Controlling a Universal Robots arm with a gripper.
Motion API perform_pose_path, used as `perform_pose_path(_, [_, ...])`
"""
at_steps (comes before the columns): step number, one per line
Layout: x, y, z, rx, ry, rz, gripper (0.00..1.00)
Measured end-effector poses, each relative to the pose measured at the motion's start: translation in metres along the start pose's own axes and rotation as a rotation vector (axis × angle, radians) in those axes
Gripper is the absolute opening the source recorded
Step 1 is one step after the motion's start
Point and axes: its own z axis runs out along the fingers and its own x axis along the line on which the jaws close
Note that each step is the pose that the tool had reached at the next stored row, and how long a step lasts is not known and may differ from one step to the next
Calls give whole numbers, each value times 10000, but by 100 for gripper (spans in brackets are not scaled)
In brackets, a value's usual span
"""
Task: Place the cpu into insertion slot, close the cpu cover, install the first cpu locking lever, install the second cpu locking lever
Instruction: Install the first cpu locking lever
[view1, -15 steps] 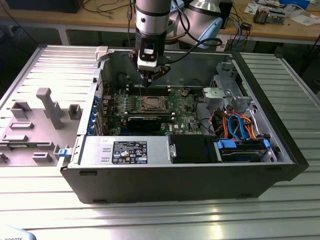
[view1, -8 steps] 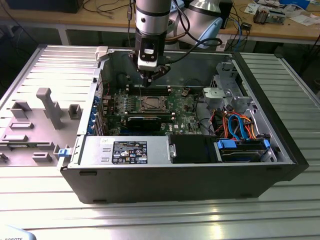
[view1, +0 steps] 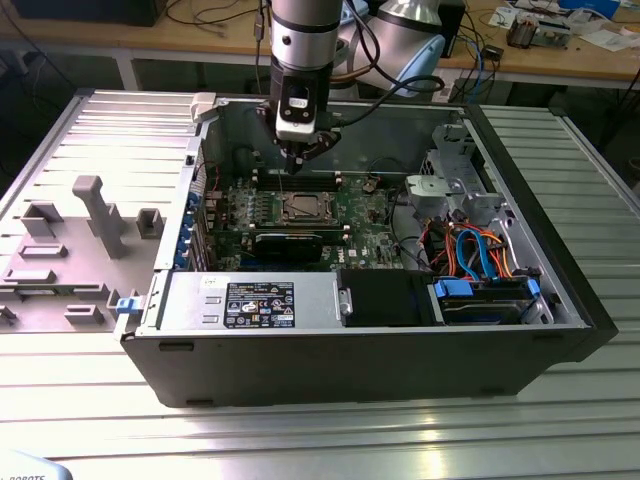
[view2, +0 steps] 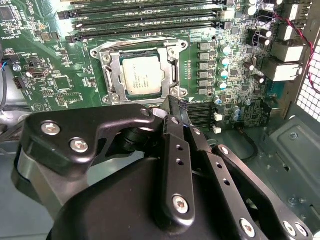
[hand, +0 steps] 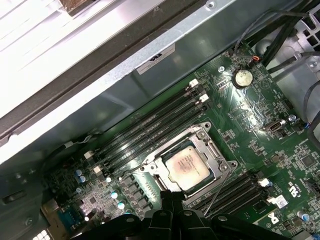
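The cpu (view2: 141, 74) (hand: 186, 166), a silver-grey square chip, lies in the insertion slot (view1: 300, 207) on the green motherboard inside the open computer case. The cpu cover (view2: 114, 75) (hand: 211, 149), a silvery frame plate, lies flat around the chip. A thin metal locking lever (hand: 218, 191) slants up beside the socket, away from the board. My gripper (view1: 297, 160) (view2: 171, 107) (hand: 172, 196) hangs just above the socket's edge. Its black fingers are shut together with nothing between them.
Long memory slots (hand: 150, 127) run on both sides of the socket. A black card (view1: 288, 245) and blue and orange cables (view1: 478, 250) lie nearer the case front. The case wall (hand: 125, 85) rises close behind the board. A grey fixture plate (view1: 70, 240) sits at the exterior view's left.
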Motion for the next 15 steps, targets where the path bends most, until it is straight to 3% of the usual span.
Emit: perform_pose_path(15, [0, 0, 1, 6, 2, -105, 11])
